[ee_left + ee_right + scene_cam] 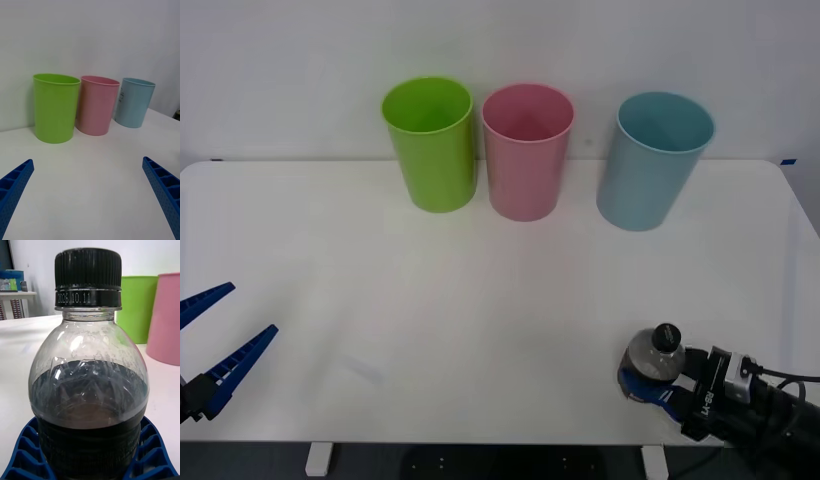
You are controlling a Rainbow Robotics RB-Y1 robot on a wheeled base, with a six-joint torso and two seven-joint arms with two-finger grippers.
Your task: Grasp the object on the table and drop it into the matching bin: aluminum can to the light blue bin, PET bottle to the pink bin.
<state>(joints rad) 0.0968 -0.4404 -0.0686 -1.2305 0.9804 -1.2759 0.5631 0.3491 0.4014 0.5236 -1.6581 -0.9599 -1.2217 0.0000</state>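
At lower left of the front view my left gripper (222, 342) waits, fingers spread. At lower right my right gripper (648, 385) clasps the PET bottle (653, 357) low on its body, upright on the table (480, 280). It is part-filled, so I judge it bottom-heavy, thin-walled, slick. My fingers hide part of its label.

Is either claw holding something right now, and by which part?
The right claw grips the small clear plastic bottle around its lower body; the left claw is open, holding nothing.
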